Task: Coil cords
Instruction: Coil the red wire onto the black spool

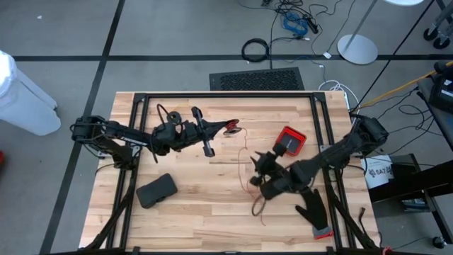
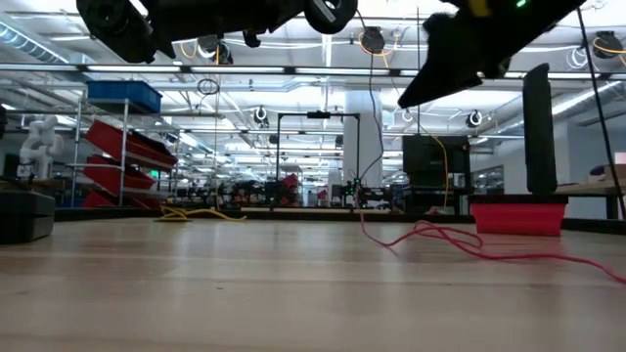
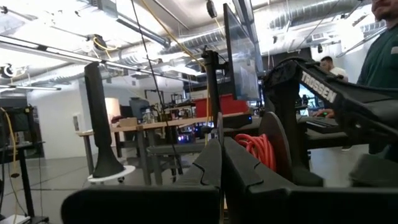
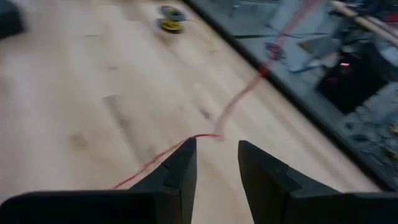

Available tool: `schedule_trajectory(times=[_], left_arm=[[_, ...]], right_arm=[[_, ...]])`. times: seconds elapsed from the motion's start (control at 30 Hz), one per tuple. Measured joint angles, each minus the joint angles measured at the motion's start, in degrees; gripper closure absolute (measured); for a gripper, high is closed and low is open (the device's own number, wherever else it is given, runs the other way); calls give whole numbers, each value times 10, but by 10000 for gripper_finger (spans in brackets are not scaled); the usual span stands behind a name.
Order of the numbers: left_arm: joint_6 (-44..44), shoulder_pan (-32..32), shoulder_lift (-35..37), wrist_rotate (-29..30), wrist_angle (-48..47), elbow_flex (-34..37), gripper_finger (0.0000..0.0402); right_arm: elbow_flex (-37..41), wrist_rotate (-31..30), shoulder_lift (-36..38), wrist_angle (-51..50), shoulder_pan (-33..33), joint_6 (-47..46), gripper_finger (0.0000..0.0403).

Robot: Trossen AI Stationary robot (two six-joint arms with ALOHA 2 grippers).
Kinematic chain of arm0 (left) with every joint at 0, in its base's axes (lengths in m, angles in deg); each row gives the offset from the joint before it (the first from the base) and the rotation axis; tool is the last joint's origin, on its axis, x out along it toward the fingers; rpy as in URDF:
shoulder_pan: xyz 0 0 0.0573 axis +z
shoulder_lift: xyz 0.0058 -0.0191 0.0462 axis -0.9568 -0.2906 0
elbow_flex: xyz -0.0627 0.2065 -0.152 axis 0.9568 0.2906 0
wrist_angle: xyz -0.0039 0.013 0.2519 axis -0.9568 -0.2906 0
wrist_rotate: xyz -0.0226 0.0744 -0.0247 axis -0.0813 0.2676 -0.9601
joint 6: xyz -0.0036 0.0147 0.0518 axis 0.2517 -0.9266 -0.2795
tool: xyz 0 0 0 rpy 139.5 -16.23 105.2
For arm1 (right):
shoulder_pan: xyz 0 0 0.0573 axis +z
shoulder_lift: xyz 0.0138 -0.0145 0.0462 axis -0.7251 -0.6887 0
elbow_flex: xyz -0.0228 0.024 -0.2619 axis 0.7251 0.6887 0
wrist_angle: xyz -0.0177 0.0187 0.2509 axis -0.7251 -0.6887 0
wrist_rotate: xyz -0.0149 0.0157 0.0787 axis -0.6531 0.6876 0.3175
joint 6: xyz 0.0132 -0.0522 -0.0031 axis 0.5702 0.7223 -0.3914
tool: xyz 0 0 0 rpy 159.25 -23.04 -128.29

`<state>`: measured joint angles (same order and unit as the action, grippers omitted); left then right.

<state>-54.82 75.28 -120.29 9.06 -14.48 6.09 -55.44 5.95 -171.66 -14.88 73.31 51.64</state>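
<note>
A red cord (image 1: 245, 159) runs from its small black spool (image 1: 231, 127) down onto the table and on in slack loops (image 2: 460, 242) toward the near edge. The spool carries a coil of red cord (image 3: 256, 146). My left gripper (image 1: 224, 128) is raised above the table's middle and shut at the spool. My right gripper (image 4: 216, 149) is open and slants down over a stretch of red cord (image 4: 205, 135) lying on the wood. It sits right of centre in the high view (image 1: 259, 174). A spool with yellow cord (image 4: 170, 18) rests on the table farther off. My left gripper holds the red cord's spool clear of the table, reaching in level from the table's left. A thin black edge (image 3: 219, 127) rises between the shut fingertips, with the red coil just beside them. I cannot tell whether it is the spool's flange. The cord hangs slack from the spool.
A red box (image 1: 291, 141) stands right of centre. A black block (image 1: 157, 190) lies at the near left, and a black thing with a red tip (image 1: 316, 214) at the near right. A black frame (image 1: 212, 95) borders the table. People show in the room beyond.
</note>
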Motion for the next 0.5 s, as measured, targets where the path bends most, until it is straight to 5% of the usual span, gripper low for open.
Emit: schedule_trajectory(times=[0.5], left_arm=[[0, 0, 0, -1, -4, 0, 401]], right_arm=[[0, 7, -9, 52, -87, 106, 298]])
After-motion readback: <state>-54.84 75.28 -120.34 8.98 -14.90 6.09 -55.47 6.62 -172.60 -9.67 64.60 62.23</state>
